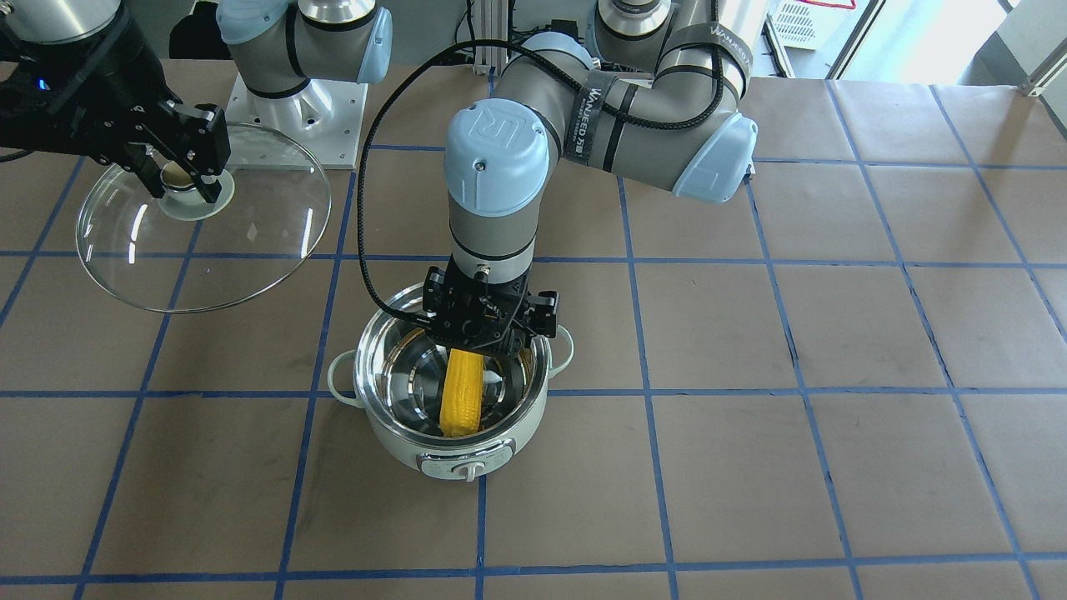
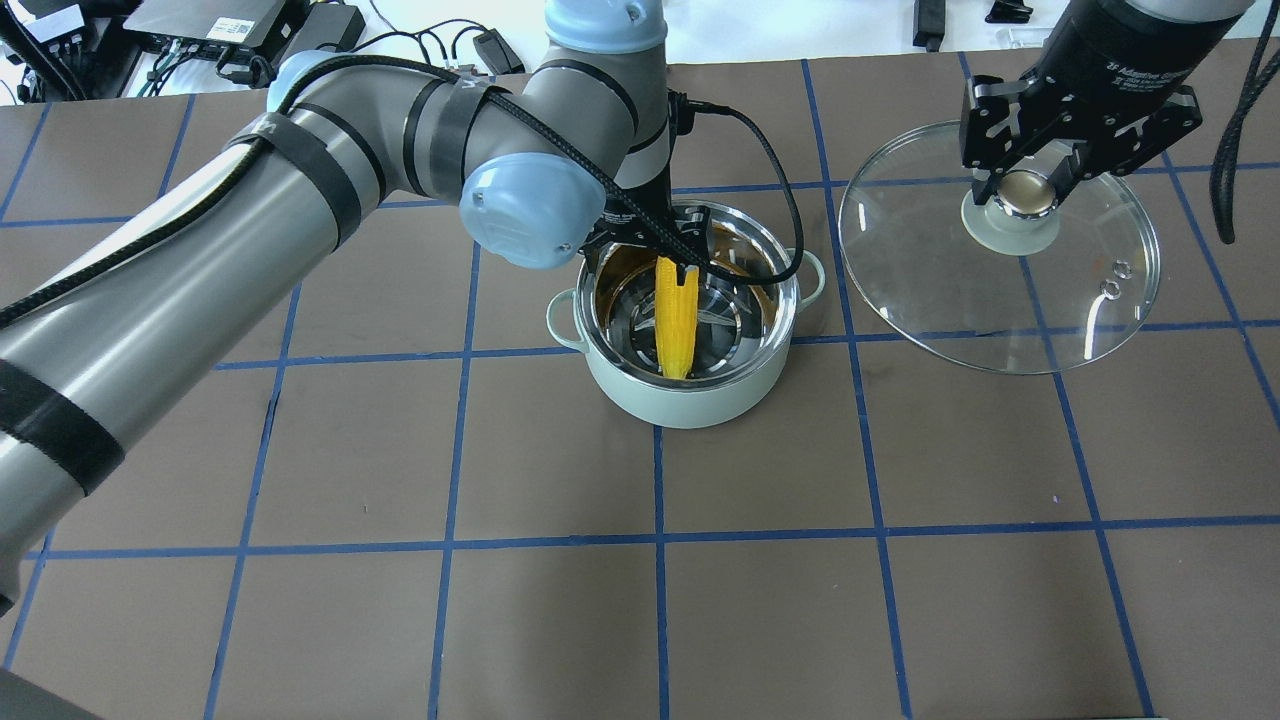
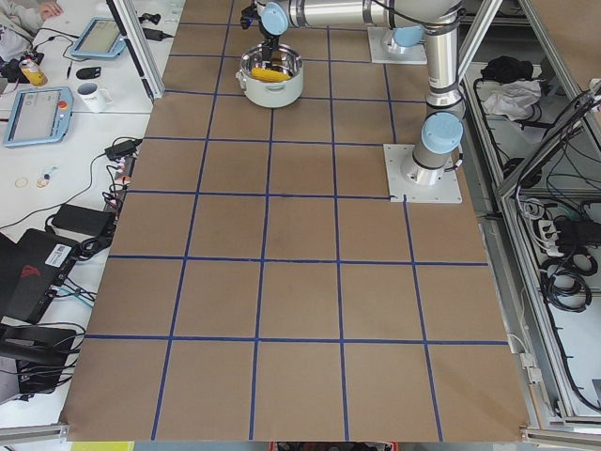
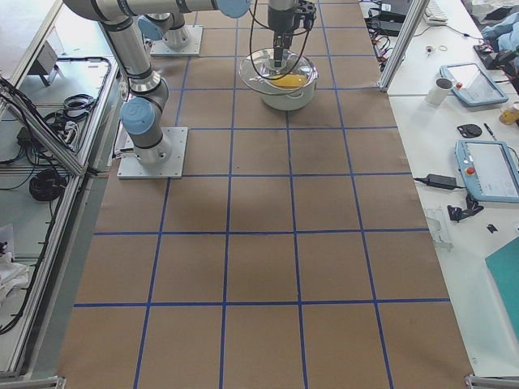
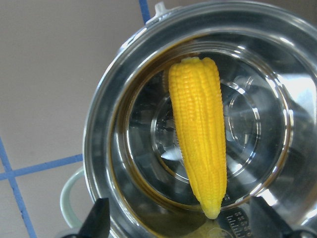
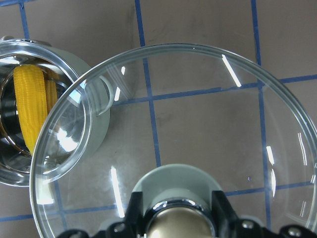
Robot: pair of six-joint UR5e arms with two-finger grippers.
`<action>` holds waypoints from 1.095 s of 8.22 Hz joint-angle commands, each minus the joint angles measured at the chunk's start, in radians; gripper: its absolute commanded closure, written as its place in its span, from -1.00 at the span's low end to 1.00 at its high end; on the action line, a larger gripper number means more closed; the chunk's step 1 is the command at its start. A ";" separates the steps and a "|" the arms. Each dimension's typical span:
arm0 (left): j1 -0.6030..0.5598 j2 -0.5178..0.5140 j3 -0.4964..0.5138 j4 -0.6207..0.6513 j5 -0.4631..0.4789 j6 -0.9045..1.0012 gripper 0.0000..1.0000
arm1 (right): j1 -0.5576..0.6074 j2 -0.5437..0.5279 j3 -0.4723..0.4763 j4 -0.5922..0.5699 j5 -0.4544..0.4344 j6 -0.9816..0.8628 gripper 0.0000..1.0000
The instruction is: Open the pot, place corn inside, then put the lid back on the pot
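Left gripper (image 5: 183,223) hangs just above the open pot, its fingers spread wide with nothing between them. Right gripper (image 2: 1028,192) is clamped on the lid's beige-gold knob (image 6: 181,225) and holds the lid clear of the worktop. Brown worktop (image 2: 560,620) carries a blue tape grid. Clear glass lid (image 2: 1000,300), tilted, sits at 3 o'clock from the pot in the overhead view, apart from it. Mint-green pot (image 2: 690,400) stands lidless over a crossing of tape lines. Yellow corn (image 2: 677,320) lies inside on the steel, running 12 to 6 o'clock; in the left wrist view its pointed tip is at 6 o'clock.
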 commanded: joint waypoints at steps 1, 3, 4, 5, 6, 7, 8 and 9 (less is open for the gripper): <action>0.085 0.051 0.013 -0.061 0.015 0.094 -1.00 | 0.001 -0.002 0.001 0.000 0.003 0.000 1.00; 0.218 0.143 0.022 -0.208 0.013 0.183 -1.00 | 0.017 0.002 0.004 -0.016 0.015 0.018 1.00; 0.312 0.191 0.030 -0.269 0.013 0.281 -1.00 | 0.043 0.015 0.006 -0.051 0.017 0.030 1.00; 0.375 0.238 0.032 -0.291 0.015 0.312 -1.00 | 0.110 0.059 0.006 -0.107 0.012 0.100 1.00; 0.403 0.278 0.032 -0.293 0.015 0.316 -1.00 | 0.215 0.101 0.006 -0.185 -0.003 0.201 1.00; 0.403 0.292 0.029 -0.291 0.044 0.307 -1.00 | 0.324 0.160 0.006 -0.244 -0.041 0.272 1.00; 0.403 0.291 0.022 -0.284 0.071 0.298 -1.00 | 0.398 0.234 0.006 -0.345 -0.046 0.382 1.00; 0.394 0.298 0.022 -0.293 0.071 0.294 -1.00 | 0.450 0.314 0.008 -0.458 -0.043 0.446 1.00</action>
